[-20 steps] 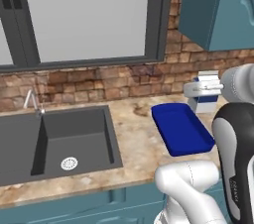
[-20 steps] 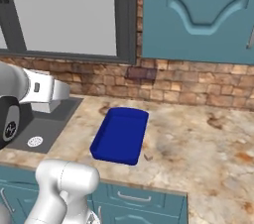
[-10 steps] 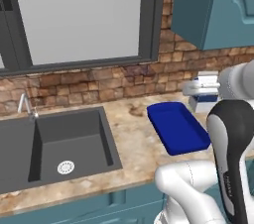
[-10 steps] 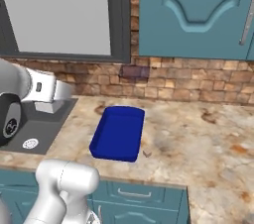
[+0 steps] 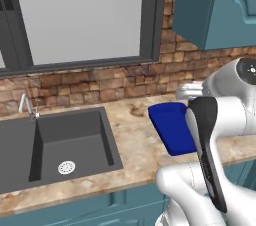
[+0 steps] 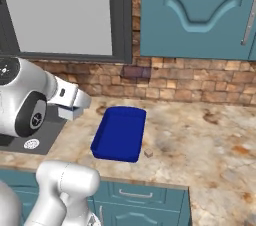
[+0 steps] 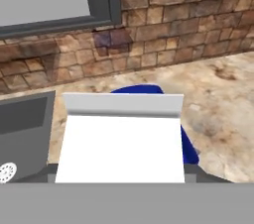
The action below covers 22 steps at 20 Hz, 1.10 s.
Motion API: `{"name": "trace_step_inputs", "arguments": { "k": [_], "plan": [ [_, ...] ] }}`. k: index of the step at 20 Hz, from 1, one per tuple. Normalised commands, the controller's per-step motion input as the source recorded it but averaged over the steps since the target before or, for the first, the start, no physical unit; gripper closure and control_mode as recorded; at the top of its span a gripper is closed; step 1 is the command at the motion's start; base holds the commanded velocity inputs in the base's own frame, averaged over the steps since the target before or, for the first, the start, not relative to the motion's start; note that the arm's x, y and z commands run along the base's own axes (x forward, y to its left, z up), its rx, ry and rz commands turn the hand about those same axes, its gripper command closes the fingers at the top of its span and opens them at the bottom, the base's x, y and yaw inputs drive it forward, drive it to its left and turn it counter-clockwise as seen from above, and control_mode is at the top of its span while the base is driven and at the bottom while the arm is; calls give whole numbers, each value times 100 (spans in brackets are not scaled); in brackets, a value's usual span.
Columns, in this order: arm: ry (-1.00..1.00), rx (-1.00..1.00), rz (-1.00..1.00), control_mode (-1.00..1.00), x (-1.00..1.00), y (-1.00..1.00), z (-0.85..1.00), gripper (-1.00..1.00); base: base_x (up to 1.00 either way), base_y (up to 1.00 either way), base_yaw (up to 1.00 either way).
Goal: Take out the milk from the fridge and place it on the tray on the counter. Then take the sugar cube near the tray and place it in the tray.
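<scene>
The milk, a white gable-topped carton, sits in my gripper, which is shut on it, a dark finger showing at each side. The carton hangs above the counter by the tray's sink-side edge. In the left base view the hand and carton hang at the tray's far end, partly hidden by my arm. The blue tray lies flat on the speckled counter, with its far end peeking over the carton. The tiny tan sugar cube rests on the counter just beside the tray's near right corner. The fridge is out of view.
A dark sink with a faucet is set in the counter left of the tray. A brick wall and window run behind, with teal upper cabinets overhead. Bare counter stretches right of the tray.
The whole picture has shifted as the base moved. The carton stays in the gripper and now hangs a bit closer to the tray's far end.
</scene>
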Motion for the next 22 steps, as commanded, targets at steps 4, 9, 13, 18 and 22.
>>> {"name": "trace_step_inputs", "arguments": {
  "k": [4,9,13,18,22],
  "plan": [
    [0,0,0,-100,68,-17,-45,100,0,0,0],
    [0,0,6,-100,64,-23,-38,100,0,0,0],
    [6,0,7,-100,56,-24,-41,100,0,0,0],
    [7,0,5,-100,44,-21,-35,100,0,0,0],
    [1,0,3,-100,24,-17,-28,100,0,0,0]
  ]
}}
